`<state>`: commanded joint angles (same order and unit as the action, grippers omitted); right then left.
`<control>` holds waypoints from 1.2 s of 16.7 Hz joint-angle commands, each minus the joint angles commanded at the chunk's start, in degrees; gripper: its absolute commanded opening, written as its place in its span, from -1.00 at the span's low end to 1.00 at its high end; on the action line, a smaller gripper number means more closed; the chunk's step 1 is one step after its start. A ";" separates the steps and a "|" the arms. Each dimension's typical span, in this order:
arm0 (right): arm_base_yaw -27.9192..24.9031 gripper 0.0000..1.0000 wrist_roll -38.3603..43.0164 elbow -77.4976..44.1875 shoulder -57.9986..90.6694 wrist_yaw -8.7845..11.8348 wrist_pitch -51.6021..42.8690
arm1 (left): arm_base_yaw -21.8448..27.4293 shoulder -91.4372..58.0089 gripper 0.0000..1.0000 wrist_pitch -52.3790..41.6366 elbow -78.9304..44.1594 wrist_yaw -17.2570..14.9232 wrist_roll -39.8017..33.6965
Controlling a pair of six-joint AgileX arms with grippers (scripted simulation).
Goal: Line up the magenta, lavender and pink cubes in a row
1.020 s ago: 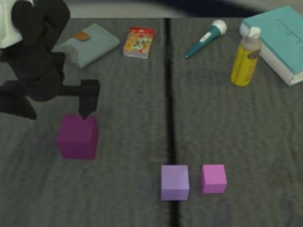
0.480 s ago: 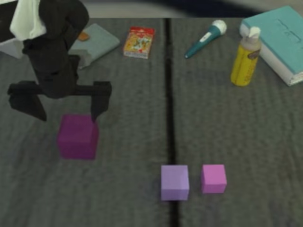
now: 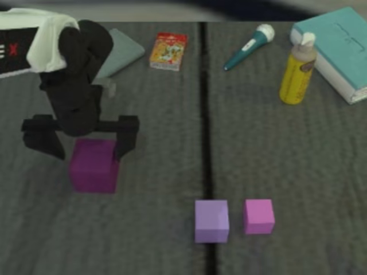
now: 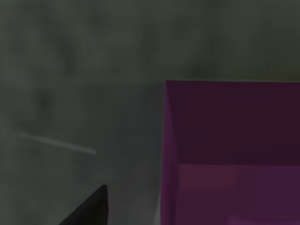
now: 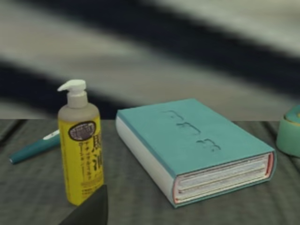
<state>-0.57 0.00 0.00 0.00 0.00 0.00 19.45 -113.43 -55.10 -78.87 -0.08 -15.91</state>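
Note:
The big dark magenta cube (image 3: 94,167) sits at the table's left. My left gripper (image 3: 87,144) hangs open over its far edge, one finger (image 3: 47,140) on each side of it and neither touching. In the left wrist view the magenta cube (image 4: 232,150) fills the lower right of the frame close up, beside one dark fingertip (image 4: 91,211). The lavender cube (image 3: 211,220) and the smaller pink cube (image 3: 258,216) stand side by side near the front centre, a small gap between them. My right arm is outside the top view. Its wrist view shows a single fingertip (image 5: 91,211), set wide with nothing held.
Along the back lie a grey-blue pouch (image 3: 121,48), a red card box (image 3: 168,51), a teal and white microphone (image 3: 249,47), a yellow pump bottle (image 3: 297,71) and a teal book (image 3: 338,48). A dark seam (image 3: 204,143) runs down the table's middle.
My left arm has swung right and toward the front. Its open fingers, earlier behind and left of the magenta cube, now straddle it. The cubes have not moved.

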 joint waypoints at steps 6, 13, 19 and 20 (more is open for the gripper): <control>0.00 1.00 0.00 0.00 0.00 0.00 0.00 | 0.01 -3.46 1.00 8.96 5.83 -0.02 0.03; 0.00 1.00 0.00 0.00 0.00 0.00 0.00 | 0.01 -3.46 0.40 8.96 5.83 -0.02 0.03; 0.00 1.00 0.00 0.00 0.00 0.00 0.00 | 0.01 -3.46 -0.51 8.96 5.83 -0.02 0.03; 0.00 1.00 0.00 0.00 0.00 0.00 0.00 | 0.01 -3.46 -0.66 8.96 5.83 -0.02 0.03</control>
<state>-0.57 0.00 0.00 0.00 0.00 0.00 19.47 -116.89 -46.14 -73.03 -0.10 -15.88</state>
